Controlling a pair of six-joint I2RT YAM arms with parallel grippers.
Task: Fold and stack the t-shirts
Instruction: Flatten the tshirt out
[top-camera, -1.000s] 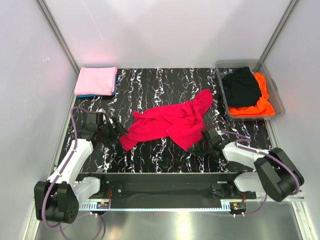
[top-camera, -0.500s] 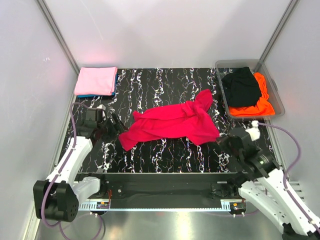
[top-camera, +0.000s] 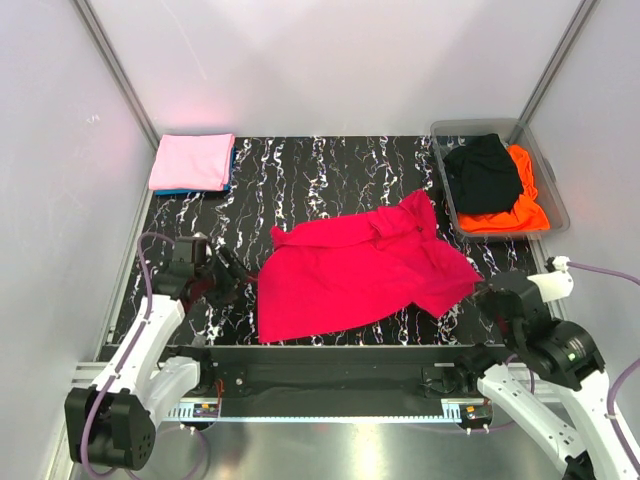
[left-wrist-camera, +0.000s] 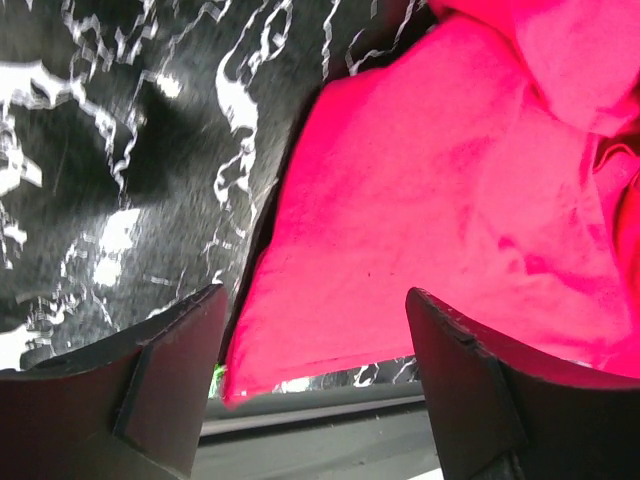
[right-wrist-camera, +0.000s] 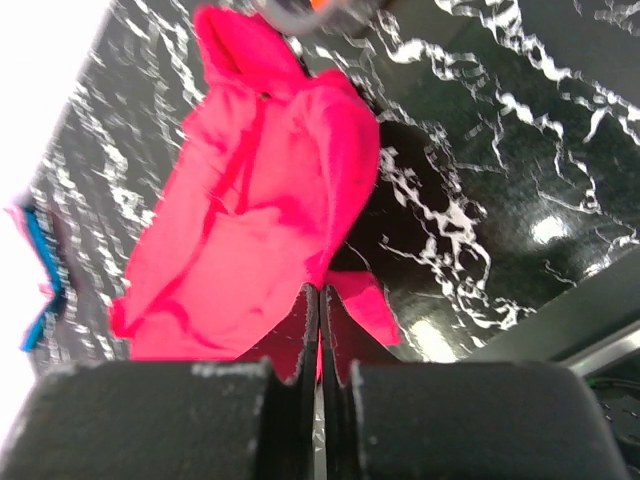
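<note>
The crimson-red t-shirt (top-camera: 350, 275) lies partly spread across the middle of the table. My right gripper (top-camera: 485, 297) is shut on its right edge and holds that edge lifted; in the right wrist view the cloth (right-wrist-camera: 260, 220) hangs from the closed jaws (right-wrist-camera: 320, 295). My left gripper (top-camera: 225, 280) is open just left of the shirt's left edge; in the left wrist view the cloth (left-wrist-camera: 420, 240) lies beyond the spread jaws (left-wrist-camera: 315, 300). A folded light pink t-shirt (top-camera: 192, 160) sits on a blue one (top-camera: 180, 191) at the back left. The black t-shirt (top-camera: 483, 172) and orange t-shirt (top-camera: 525, 210) lie in the bin.
The clear plastic bin (top-camera: 470, 128) stands at the back right corner. White walls close in the table on three sides. The table's front edge and black rail (top-camera: 320, 352) run just below the shirt's near corner.
My right gripper has pulled back to the right and up with the shirt's edge, spreading the bunched shirt out wider. My left gripper has shifted slightly toward the front.
</note>
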